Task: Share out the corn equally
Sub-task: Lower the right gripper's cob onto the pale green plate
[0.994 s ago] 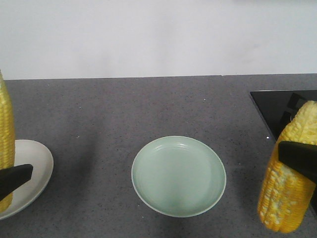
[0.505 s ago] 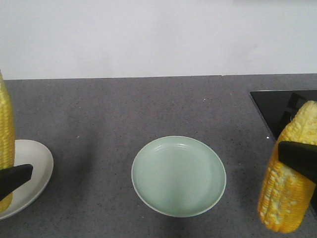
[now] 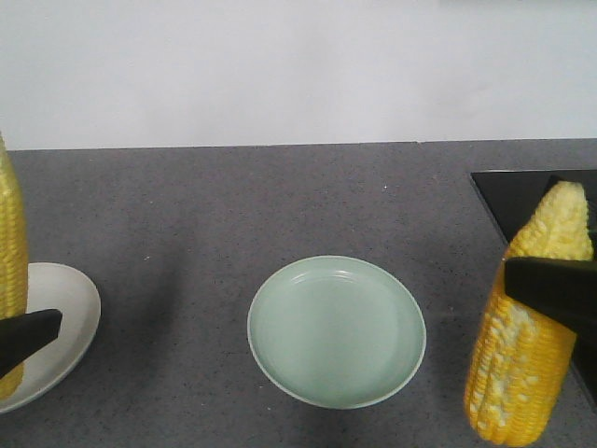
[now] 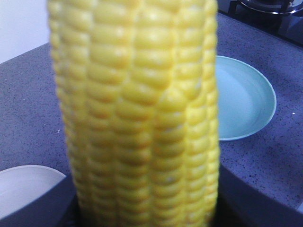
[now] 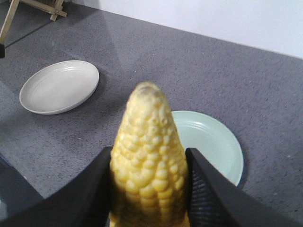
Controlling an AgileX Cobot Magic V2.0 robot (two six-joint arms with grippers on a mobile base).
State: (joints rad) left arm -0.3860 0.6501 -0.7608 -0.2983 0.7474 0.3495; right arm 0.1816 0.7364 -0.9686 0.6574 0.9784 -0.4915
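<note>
One corn cob (image 3: 9, 252) stands upright at the far left over the white plate (image 3: 70, 308), with my left gripper (image 3: 23, 338) shut on it. In the left wrist view this cob (image 4: 137, 118) fills the middle of the frame, and the dark jaws show at the bottom on both sides of it. A second, paler corn cob (image 3: 522, 364) hangs point-up at the right, held by my right gripper (image 3: 550, 289), just right of the pale green plate (image 3: 336, 331). In the right wrist view the black fingers (image 5: 208, 189) press both sides of that cob (image 5: 149, 156). Both the green plate (image 5: 213, 142) and the white plate (image 5: 59, 87) are bare.
A black stovetop (image 3: 518, 191) lies flush in the grey counter at the right, behind the right cob. A white wall runs along the back of the counter. Wooden stand legs (image 5: 38, 7) show at the far left in the right wrist view.
My right gripper has carried its cob a little to the left, closer to the green plate. The left gripper and its cob have not moved.
</note>
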